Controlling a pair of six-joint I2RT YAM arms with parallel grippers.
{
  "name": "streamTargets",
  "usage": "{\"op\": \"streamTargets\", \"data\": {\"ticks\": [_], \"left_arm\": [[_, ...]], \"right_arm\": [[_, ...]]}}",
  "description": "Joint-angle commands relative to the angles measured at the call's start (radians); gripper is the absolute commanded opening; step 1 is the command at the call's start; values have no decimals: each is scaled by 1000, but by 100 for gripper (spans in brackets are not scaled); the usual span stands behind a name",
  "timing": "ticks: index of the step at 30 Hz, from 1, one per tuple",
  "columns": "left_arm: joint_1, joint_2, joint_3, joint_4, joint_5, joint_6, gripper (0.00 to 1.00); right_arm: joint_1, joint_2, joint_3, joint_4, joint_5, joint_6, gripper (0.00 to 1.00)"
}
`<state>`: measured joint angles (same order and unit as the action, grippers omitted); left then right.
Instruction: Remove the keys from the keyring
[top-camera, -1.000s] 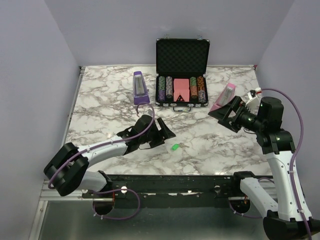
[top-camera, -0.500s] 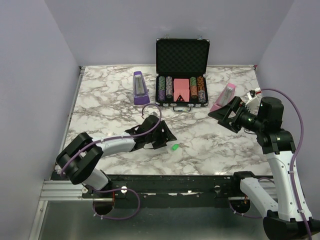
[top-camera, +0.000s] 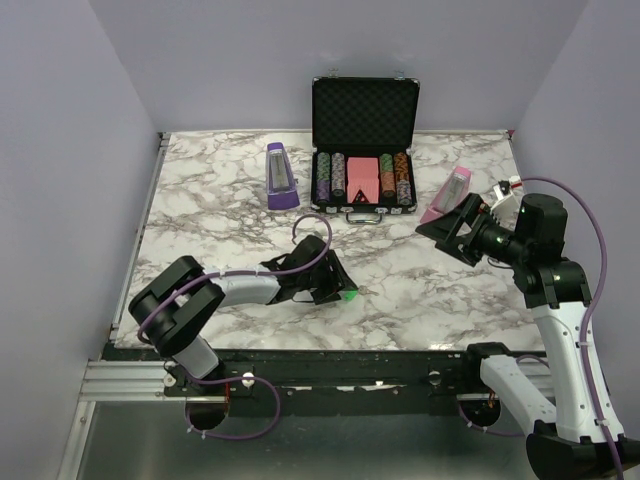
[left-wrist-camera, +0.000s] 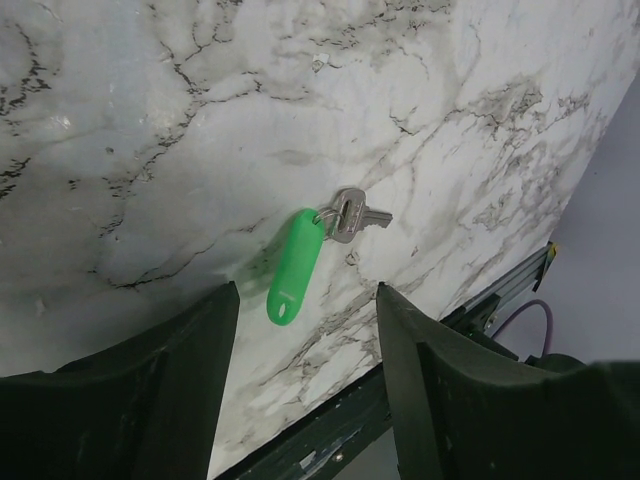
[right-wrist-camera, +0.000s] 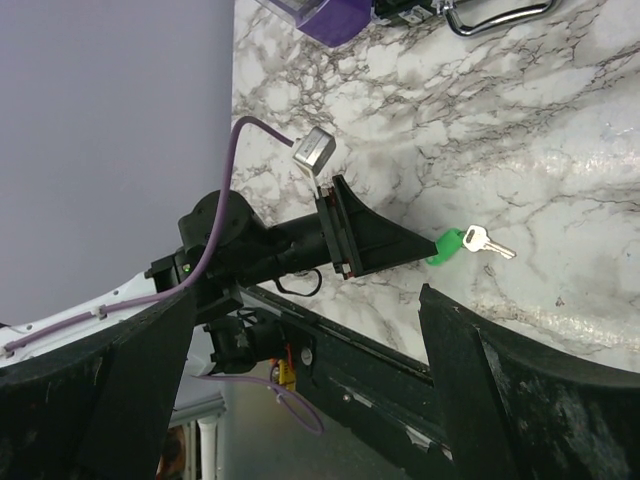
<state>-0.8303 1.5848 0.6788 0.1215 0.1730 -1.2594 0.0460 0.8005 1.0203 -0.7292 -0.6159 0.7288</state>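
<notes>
- Since a second ago the left gripper has slid forward and to the right across the marble table, closing on the keyring; the right arm has barely shifted.
- Left fingers are spread wide and hold nothing. In the left wrist view, the near end of the keyring lies just ahead of the gap between the two tips, roughly centred, and touches neither.
- Its long axis runs away from the fingers, slanting up and right, with the thin ring and the keys at the far end, flat on the table near its front edge.
- Right gripper hangs well apart, raised on the far right, fingers also spread and empty.
- My judgement: the left arm is far nearer, so a short advance would bring the tag between its fingers.
</notes>
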Motion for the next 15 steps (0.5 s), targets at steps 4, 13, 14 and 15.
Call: {"op": "streamTargets", "data": {"ticks": [4,13,14,15], "left_arm": [[-9,40,31,-28,0,-8,59],[-10,86,47,-14,20,-8,56],[-10,92,48,-11,23,-8,56],[-12,95,50,-10,25,-8,56]], "right_arm": [[5,0,9,-33,-28,-25,100],[5,6,9,-35,-33,-29,100],[5,8,8,-35,-33,-29,100],[5,8,8,-36,-33,-29,100]]}}
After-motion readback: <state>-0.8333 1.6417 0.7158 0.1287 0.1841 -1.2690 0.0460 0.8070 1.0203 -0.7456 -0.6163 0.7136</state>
